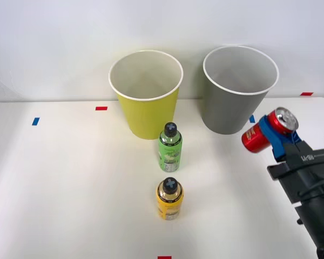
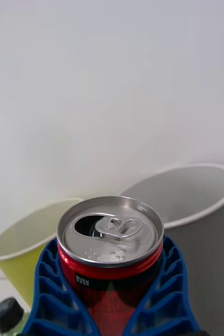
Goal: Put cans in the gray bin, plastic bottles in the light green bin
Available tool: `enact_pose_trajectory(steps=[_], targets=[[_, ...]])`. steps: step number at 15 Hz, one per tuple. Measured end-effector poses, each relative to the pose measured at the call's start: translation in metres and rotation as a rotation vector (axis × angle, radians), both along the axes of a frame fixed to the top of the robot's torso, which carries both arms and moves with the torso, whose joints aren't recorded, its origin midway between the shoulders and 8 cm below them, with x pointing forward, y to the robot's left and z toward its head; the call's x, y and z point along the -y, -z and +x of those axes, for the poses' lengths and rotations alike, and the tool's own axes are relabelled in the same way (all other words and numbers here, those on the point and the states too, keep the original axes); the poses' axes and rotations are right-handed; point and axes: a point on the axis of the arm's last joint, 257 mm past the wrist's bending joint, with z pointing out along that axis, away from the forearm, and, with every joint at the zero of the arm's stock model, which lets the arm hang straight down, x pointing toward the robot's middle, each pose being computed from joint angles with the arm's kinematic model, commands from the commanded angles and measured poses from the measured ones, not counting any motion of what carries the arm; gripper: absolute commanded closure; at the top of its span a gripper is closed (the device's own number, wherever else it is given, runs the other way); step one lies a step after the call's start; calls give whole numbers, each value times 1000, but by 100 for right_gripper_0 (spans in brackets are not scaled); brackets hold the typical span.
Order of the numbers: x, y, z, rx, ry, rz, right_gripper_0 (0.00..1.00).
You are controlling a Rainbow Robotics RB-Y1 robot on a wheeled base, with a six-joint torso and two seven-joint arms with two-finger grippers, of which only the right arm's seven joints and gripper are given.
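**Can in hand, gray bin next**

Nearest the robot, the right gripper (image 1: 271,135) has its blue ribbed fingers (image 2: 51,286) closed on the red can (image 1: 267,130), gripping its sides. The can is lifted off the table (image 1: 70,189) and tilted, silver top outward, just beside the gray bin (image 1: 238,91) and below its rim. Farther left stand the yellow bottle (image 1: 169,198) and, behind it, the green bottle (image 1: 170,147), both upright and well clear of the arm. The green bin (image 1: 146,93) stands behind them, beside the gray one.

The step looks like carrying the can to the gray bin. Doing it well likely means raising the can above the white rim first, then moving it over the opening's middle before letting go, so it neither clips the rim nor tips the bin.
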Motion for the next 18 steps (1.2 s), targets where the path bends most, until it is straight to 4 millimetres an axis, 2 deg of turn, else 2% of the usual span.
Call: enact_pose_trajectory(steps=[2,4,10,15,18], targets=[[-6,-30,14,58,-17,17,100],[-11,-51,31,72,-22,17,100],[-9,-87,88,-9,27,-18,100],[3,-89,158,-18,88,-13,100],[9,-86,192,-37,122,-45,100]])
